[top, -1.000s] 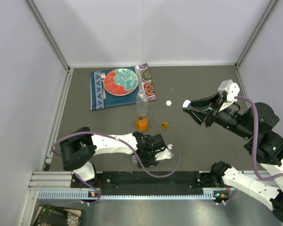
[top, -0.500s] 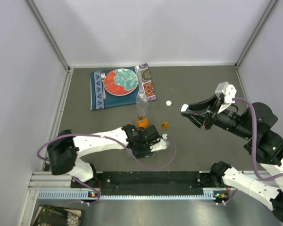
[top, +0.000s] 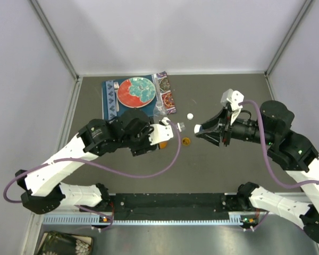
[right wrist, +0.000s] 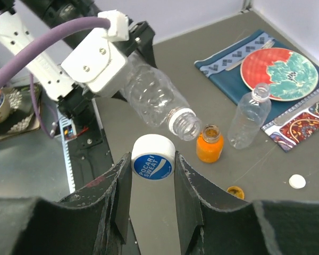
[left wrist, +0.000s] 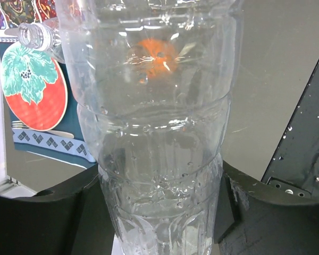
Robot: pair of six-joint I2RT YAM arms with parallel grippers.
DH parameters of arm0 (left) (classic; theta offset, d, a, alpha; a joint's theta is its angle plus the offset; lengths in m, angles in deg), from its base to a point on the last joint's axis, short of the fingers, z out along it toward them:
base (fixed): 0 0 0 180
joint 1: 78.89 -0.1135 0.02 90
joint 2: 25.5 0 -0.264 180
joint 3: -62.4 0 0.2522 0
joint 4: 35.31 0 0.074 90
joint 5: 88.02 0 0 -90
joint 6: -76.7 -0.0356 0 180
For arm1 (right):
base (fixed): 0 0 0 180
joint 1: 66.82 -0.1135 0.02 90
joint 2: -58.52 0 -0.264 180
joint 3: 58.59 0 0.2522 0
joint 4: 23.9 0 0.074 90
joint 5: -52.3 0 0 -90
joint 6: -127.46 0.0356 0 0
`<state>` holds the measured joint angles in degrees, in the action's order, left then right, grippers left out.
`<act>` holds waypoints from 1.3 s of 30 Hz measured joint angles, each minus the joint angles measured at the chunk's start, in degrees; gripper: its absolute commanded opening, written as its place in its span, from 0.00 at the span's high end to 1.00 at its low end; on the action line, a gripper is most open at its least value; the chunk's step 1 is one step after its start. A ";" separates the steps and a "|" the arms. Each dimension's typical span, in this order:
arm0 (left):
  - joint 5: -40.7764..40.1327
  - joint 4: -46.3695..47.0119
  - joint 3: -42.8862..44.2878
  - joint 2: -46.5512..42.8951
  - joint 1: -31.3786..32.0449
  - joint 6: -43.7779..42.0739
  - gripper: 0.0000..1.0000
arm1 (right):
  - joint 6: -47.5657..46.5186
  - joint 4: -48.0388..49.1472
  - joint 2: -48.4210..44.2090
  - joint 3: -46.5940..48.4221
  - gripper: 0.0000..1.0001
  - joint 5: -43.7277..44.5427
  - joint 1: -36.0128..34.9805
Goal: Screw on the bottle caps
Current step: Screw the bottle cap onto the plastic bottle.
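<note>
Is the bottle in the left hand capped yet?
Uncapped: the bottle has a bare threaded mouth; the white cap sits in the right hand, apart from it.

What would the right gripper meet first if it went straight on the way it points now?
The right gripper would probably meet the open mouth of the clear bottle held by the left gripper, its white cap touching first; depth is unclear.

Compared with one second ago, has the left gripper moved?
Yes. The left gripper, holding a bottle, moved up in the top view and is now much closer to the plate.
</note>
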<state>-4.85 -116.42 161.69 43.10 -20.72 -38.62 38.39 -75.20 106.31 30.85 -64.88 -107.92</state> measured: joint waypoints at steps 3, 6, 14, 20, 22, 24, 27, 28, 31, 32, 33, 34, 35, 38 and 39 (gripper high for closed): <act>0.94 -1.77 1.70 0.00 -0.02 -0.37 0.46 | -2.14 -3.80 2.21 4.02 0.72 -3.02 0.00; 2.58 -3.61 1.79 -0.26 0.07 -1.09 0.46 | -4.00 -6.43 4.87 7.93 0.72 -7.15 0.00; 6.71 -6.34 3.65 -2.25 0.48 -3.50 0.46 | -8.68 -11.98 10.38 11.13 0.71 -15.34 -0.02; 9.46 -7.74 5.38 -3.56 0.48 -6.19 0.47 | -10.21 -14.40 13.79 12.31 0.71 -18.08 -0.02; 9.88 -7.72 6.05 -3.61 0.48 -6.40 0.48 | -10.40 -14.38 14.12 12.59 0.71 -18.95 0.00; 10.14 -7.74 6.21 -3.61 0.48 -6.40 0.48 | -10.43 -14.38 14.12 12.59 0.71 -19.74 -0.02; 10.47 -7.74 6.21 -3.56 0.48 -6.38 0.48 | -10.36 -14.23 14.12 12.57 0.71 -20.79 -0.02; 10.51 -7.72 6.21 -3.56 0.48 -6.36 0.48 | -10.34 -14.08 14.12 12.52 0.71 -21.00 -0.02; 10.58 -7.72 6.21 -3.56 0.48 -6.32 0.48 | -10.29 -13.05 14.10 12.24 0.71 -21.38 -0.02; 10.60 -7.72 6.21 -3.56 0.48 -6.29 0.48 | -10.27 -12.57 14.05 12.00 0.71 -21.46 -0.02; 10.67 -7.72 6.21 -3.54 0.48 -6.27 0.48 | -10.19 -12.09 14.03 11.67 0.71 -21.53 -0.02; 10.73 -7.72 6.23 -3.48 0.48 -6.23 0.48 | -10.14 -11.47 13.90 11.26 0.71 -21.55 -0.02; 10.78 -7.72 6.27 -3.32 0.48 -6.19 0.48 | -10.10 -11.15 13.75 10.80 0.71 -21.53 -0.02; 10.99 -7.72 6.84 -2.58 0.48 -6.14 0.47 | -9.90 -9.97 13.35 9.29 0.71 -21.20 -0.02; 10.93 -7.93 7.04 -2.27 0.46 -6.10 0.47 | -9.88 -9.77 13.22 8.92 0.72 -20.92 -0.02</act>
<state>6.08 -124.36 168.73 40.82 -20.26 -44.72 28.51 -84.97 119.54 39.76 -85.80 -107.94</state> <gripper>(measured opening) 0.626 0.337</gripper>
